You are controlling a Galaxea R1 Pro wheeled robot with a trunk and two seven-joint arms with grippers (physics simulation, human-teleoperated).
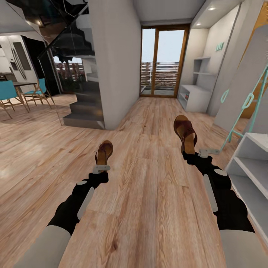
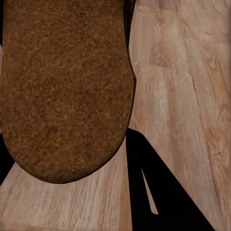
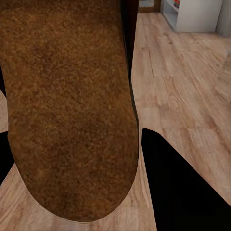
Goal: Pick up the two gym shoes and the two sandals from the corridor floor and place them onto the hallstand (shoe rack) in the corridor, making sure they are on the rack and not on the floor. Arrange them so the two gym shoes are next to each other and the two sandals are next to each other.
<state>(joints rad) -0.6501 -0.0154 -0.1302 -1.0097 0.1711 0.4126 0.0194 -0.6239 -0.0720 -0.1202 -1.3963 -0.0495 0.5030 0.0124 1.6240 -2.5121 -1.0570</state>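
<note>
Light-brown plank flooring, the corridor floor (image 1: pixel 149 208), runs forward from the robot to a glazed door (image 1: pixel 163 61) at the far end, with a dark staircase (image 1: pixel 83 108) off to the left and a dining chair (image 1: pixel 8 95) beyond it. Along the right edge of the corridor stands the hallstand (image 1: pixel 247 167), its white shelves partly in view, and a second low white unit (image 1: pixel 195 97) sits near the door.

Both arms reach forward over the floor, each carrying a brown sandal clear of the planks. The left gripper (image 1: pixel 101 168) is closed on the heel end of the left sandal (image 1: pixel 104 152), toe pointing away (its grainy insole looms close in the left wrist view (image 2: pixel 65 91)). The right gripper (image 1: pixel 203 152) clamps the right sandal (image 1: pixel 185 133) the same way, held slightly further forward and nearer the hallstand; its insole (image 3: pixel 72 110) shows large in the right wrist view. The two sandals are well apart from each other.
</note>
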